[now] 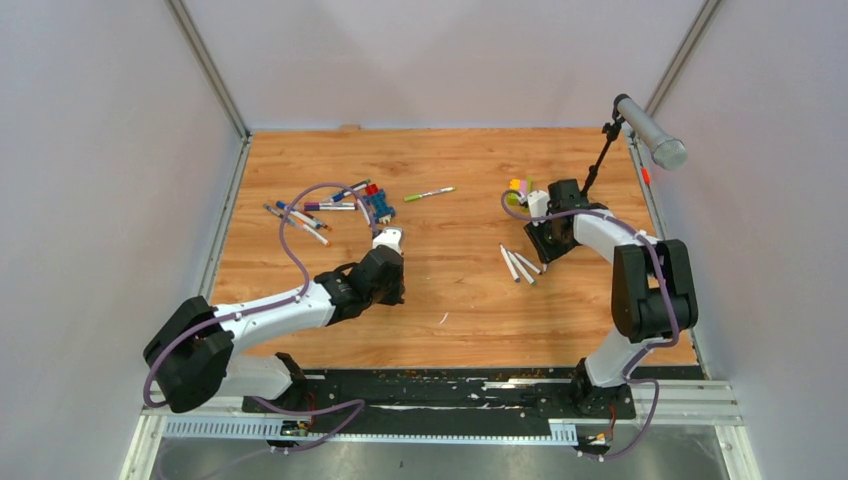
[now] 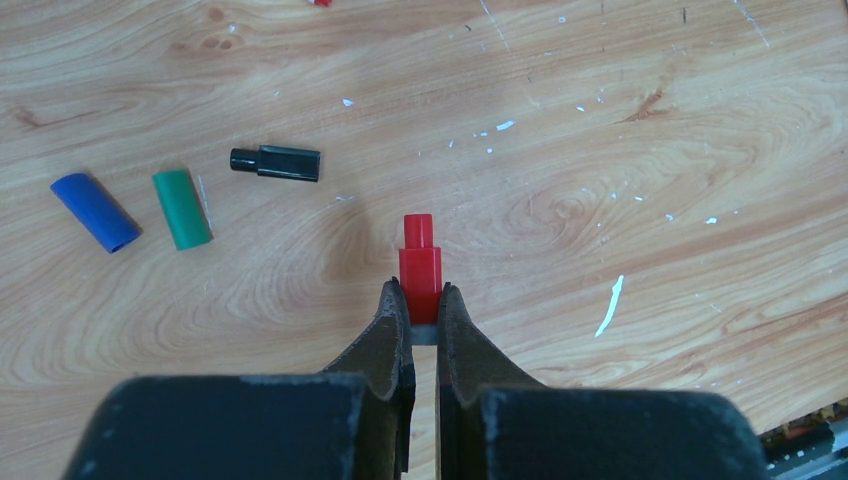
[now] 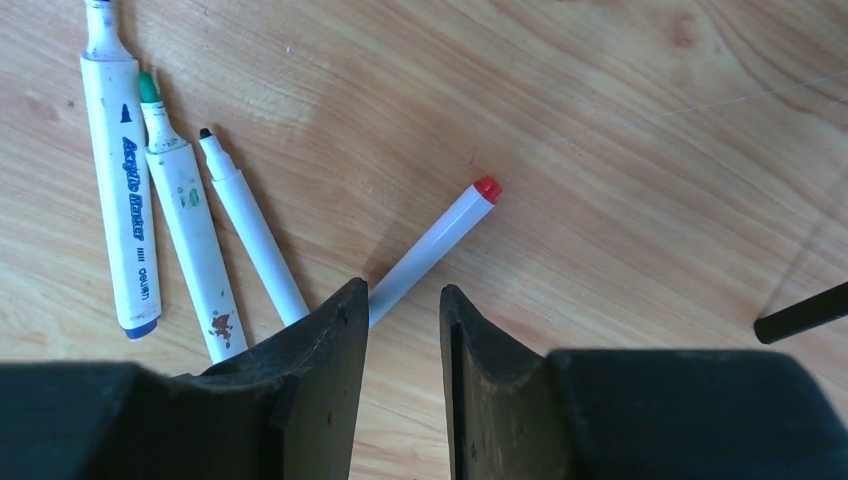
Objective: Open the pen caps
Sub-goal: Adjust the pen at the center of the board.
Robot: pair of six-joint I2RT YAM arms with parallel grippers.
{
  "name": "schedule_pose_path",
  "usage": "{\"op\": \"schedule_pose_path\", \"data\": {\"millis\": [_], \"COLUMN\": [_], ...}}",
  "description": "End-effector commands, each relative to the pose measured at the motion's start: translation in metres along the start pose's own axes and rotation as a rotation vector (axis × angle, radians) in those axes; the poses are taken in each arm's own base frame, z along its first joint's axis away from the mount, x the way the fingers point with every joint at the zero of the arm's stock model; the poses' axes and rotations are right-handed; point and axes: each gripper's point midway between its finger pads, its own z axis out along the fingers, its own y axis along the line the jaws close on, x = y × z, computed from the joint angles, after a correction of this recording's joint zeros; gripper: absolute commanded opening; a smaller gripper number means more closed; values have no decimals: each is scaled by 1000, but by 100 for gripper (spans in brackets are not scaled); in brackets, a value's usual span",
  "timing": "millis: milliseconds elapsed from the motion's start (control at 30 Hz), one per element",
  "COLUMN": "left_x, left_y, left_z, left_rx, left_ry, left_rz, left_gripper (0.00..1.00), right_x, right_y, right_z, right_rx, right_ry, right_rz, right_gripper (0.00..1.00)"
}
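Your left gripper (image 2: 422, 300) is clenched on a short red plastic pen cap (image 2: 420, 255), whose long axis points straight out from the fingertips. Your right gripper (image 3: 403, 300) stands released above a slim white red-tipped pen (image 3: 440, 232), which lies slantwise beside three uncapped white pens (image 3: 190, 220). Seemingly capped pens (image 1: 318, 208) lie piled beyond the left gripper, nearer that arm. Loose blue, green and black caps (image 2: 182, 208) lie to its left.

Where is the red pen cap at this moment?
In the left wrist view, the red pen cap sits at centre, clamped in the left tool, to the lower right of the loose black cap.
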Motion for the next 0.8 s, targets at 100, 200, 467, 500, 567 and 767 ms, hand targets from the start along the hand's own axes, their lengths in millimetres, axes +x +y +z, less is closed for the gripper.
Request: {"op": "schedule_pose_path", "data": {"millis": [100, 200, 467, 500, 567, 767], "left_x": [-11, -12, -12, -11, -10, -11], "left_y": [-1, -1, -2, -2, -1, -1], "left_z": [0, -1, -2, -2, -2, -2], "left_rx": [-4, 0, 7, 8, 8, 8], "left_ry": [-35, -36, -41, -40, -38, -40], "left_rz": [-21, -23, -24, -25, -27, -30], "left_gripper": [6, 6, 6, 6, 7, 7], "right_x": [-12, -10, -7, -7, -8, -9], "right_y": [-4, 0, 16, 18, 23, 37], "right_z": [7, 9, 10, 10, 9, 3], "right_rx": [5, -25, -119, -131, -156, -235], "right_ry": [-12, 1, 11, 9, 6, -8], "right_rz": [53, 57, 23, 21, 13, -7], "right_gripper": [29, 22, 4, 3, 3, 4]}}
